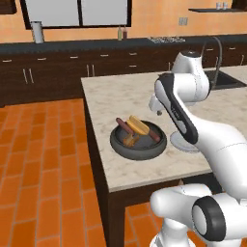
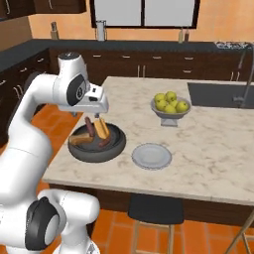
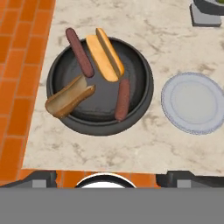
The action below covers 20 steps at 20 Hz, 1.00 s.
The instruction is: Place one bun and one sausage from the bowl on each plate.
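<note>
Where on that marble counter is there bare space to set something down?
Bare marble lies between the pale plate and the sink, and behind the dark bowl toward the far edge. It is crowded where bowl, plate and fruit bowl cluster.

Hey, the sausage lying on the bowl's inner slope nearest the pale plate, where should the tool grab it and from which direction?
Probably at its middle, coming straight down from above. That sausage is a slender cylinder lying in the bowl with its upper end close to a bun, so the tool should close across its narrow width, fingers on either long side, where bare bowl floor shows.
</note>
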Motion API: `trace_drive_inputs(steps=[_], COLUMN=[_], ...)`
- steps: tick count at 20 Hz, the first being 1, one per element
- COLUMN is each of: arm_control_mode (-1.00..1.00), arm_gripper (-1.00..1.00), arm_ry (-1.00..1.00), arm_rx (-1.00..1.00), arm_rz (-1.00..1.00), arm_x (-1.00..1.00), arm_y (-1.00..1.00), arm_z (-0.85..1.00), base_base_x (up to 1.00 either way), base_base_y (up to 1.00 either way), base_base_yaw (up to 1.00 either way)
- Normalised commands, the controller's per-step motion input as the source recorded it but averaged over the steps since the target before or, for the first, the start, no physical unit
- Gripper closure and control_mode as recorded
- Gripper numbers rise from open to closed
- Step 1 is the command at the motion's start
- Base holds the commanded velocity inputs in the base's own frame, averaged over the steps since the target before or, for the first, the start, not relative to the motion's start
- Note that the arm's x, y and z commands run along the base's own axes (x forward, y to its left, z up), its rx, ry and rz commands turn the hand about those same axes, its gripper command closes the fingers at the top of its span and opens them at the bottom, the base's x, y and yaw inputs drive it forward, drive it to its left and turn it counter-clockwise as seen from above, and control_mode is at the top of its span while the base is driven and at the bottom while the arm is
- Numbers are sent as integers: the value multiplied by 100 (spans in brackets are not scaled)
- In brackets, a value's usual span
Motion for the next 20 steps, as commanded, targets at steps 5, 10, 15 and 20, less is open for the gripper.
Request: trace_drive_inputs(steps=[5,10,15,20], arm_control_mode=[100,100,100,-100], arm_gripper=[-100,-100,-100,-100], arm_ry=[0,0,0,3], arm_rx=[0,0,0,0], arm_rz=[0,0,0,-5], arm_x=[0,0,0,42], arm_y=[0,0,0,-14], arm_z=[0,0,0,-11], base_base_x=[47,6,1,0], base_base_y=[-32,-15,-1,0], base_base_yaw=[32,8,-5,-1])
